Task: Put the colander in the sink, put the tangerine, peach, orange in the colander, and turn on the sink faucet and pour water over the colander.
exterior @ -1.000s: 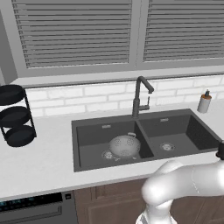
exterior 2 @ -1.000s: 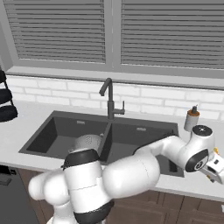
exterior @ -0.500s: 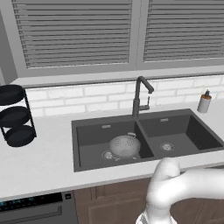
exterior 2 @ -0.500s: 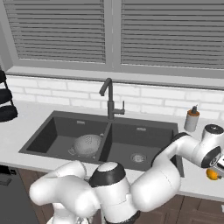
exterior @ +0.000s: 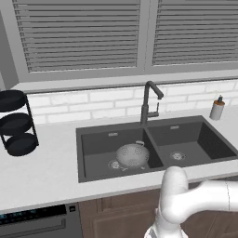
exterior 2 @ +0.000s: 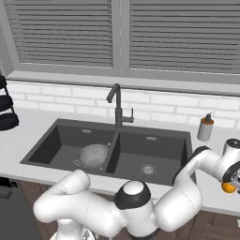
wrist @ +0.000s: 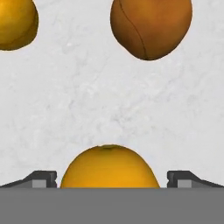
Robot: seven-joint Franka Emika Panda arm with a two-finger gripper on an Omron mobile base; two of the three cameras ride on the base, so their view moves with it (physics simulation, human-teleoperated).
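While the two-finger gripper (wrist: 111, 177) hangs over the pale marble counter (wrist: 109, 96) | jaws spread wide, flanking a round orange fruit (wrist: 109, 167), gripping nothing | brownish peach (wrist: 151, 26) and another orange fruit (wrist: 15, 22) beyond | perforated silver-grey metal colander (exterior: 132, 155) in dark grey double sink (exterior: 93, 135), left basin.

You find no readable text, label, brand, number or sign in any view. The soap bottle (exterior 2: 205, 128) at the right of the right base view carries no legible print, and the appliance panel (exterior: 32, 216) at the lower left of the left base view shows only blurred bluish marks.
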